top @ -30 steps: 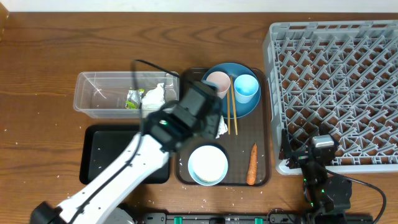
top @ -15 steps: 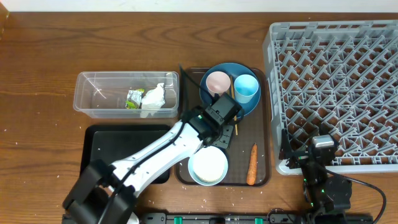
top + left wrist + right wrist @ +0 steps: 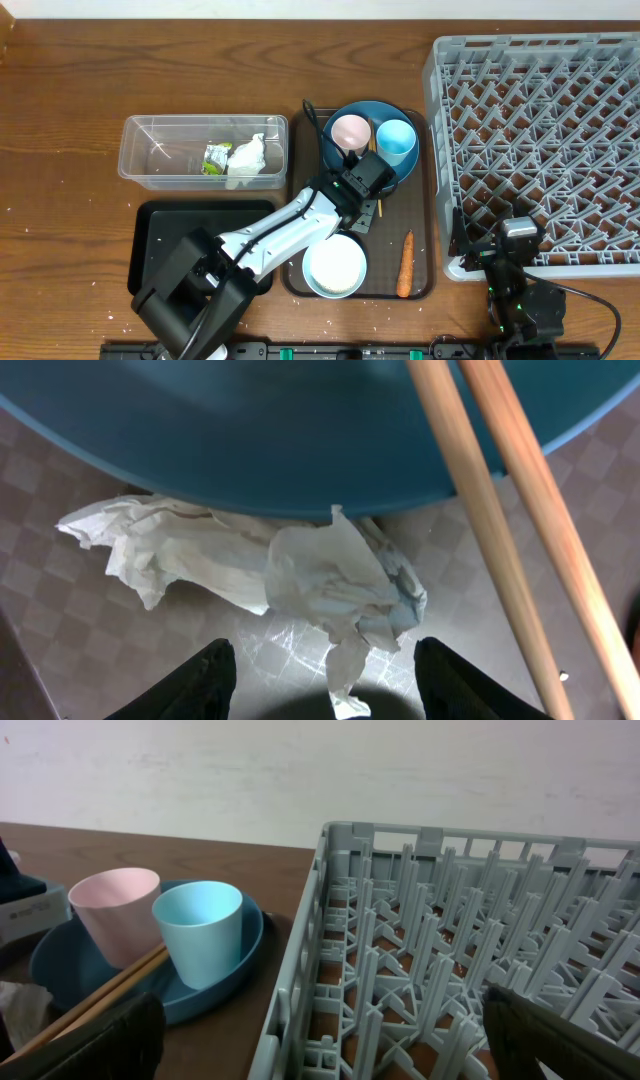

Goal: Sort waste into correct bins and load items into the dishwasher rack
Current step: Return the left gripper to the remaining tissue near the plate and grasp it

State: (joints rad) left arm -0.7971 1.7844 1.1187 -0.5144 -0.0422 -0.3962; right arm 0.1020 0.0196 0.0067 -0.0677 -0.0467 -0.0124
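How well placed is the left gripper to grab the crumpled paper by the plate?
Probably yes: the left gripper hangs open over the paper, nothing between. The plate rim covers its far edge; chopsticks lie aside.

White left arm point(image 3: 268, 235), black joints point(image 3: 188, 272), black cable point(image 3: 308, 112), black-fingered left tool point(image 3: 326, 672)
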